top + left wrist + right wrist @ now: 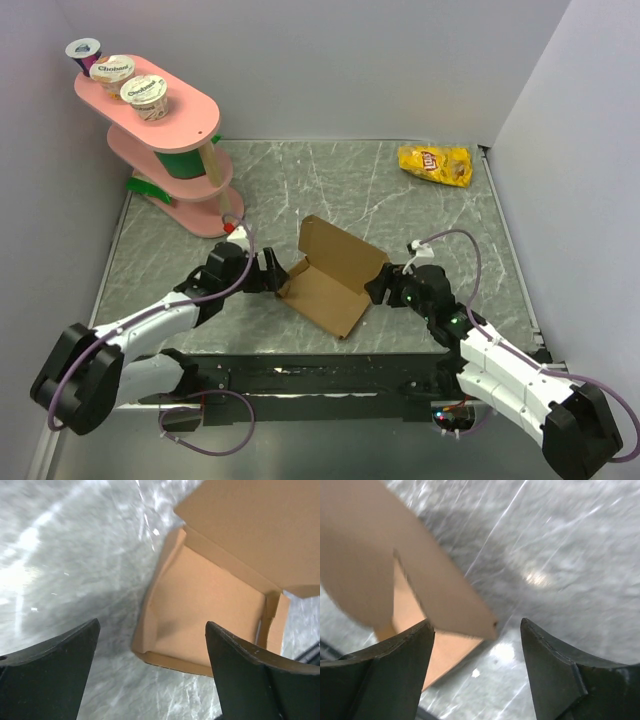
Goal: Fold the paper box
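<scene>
**Top external view.** The paper box [328, 290] lies on the table [440, 230], between the two arms. Its shallow tray is flat on the surface and its lid panel [340, 248] stands up along the far long edge. The long axis runs on a diagonal, from the left gripper [272, 274] to the right gripper [380, 287], so each short end faces one set of fingers. The left fingers are just beside the left end wall. The right fingers are at the right end, near the lid's lower corner, and contact cannot be confirmed from here. Neither arm is clearly the nearer.

**Left wrist view.** The left gripper's fingers [55, 670] are spread wide with nothing between them. The tray sits directly ahead of the fingertips. Its near corner falls within the gap and its end wall faces the fingers. The lid rises ahead of the fingers and off to one side, behind the tray. No pad is seen touching cardboard.

**Right wrist view.** This picture is blurred. The right gripper's fingers [565, 675] are also well apart. The lid's free corner reaches into the gap close to one fingertip, and bare table shows between it and the other finger. Nothing is pinched. The tray floor shows beneath the lid, on that same finger's side.

**Assessment.** The tray walls look formed, but the lid is not closed. The next move likely depends on the lid leaning away from both sets of fingers. It would have to be pushed forward and down across the long axis. The right fingers appear better placed to catch that corner. The left fingers could steady the tray end.
</scene>
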Available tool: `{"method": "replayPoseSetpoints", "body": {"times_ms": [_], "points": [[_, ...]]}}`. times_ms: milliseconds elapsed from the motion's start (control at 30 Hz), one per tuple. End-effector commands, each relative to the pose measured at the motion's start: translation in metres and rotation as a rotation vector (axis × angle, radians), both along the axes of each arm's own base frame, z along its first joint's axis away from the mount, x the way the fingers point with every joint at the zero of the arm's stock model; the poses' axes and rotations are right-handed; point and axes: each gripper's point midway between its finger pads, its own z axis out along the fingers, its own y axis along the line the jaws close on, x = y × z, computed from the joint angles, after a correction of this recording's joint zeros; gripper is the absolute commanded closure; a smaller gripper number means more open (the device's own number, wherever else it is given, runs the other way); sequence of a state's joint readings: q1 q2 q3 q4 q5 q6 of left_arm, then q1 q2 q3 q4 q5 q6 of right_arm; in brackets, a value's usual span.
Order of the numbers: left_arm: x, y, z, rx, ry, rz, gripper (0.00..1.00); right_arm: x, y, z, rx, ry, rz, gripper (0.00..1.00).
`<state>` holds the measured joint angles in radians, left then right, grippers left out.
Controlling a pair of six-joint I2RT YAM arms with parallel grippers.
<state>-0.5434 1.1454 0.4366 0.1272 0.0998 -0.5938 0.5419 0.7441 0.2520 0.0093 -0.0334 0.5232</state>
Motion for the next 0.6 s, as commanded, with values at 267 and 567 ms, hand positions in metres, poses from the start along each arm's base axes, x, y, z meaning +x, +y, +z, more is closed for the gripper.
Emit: {"method": "replayPoseSetpoints", "body": {"times_ms": [267, 567], "points": [[0.085, -0.021, 0.085, 0.015, -0.337, -0.107, 0.17, 0.04, -0.014, 0.054, -0.014, -0.224, -0.036, 0.34], [0.106, -0.058, 0.079, -0.001, -0.446, -0.313, 0.32, 0.033, -0.016, 0.045, 0.008, -0.2, -0.049, 0.48]]}}
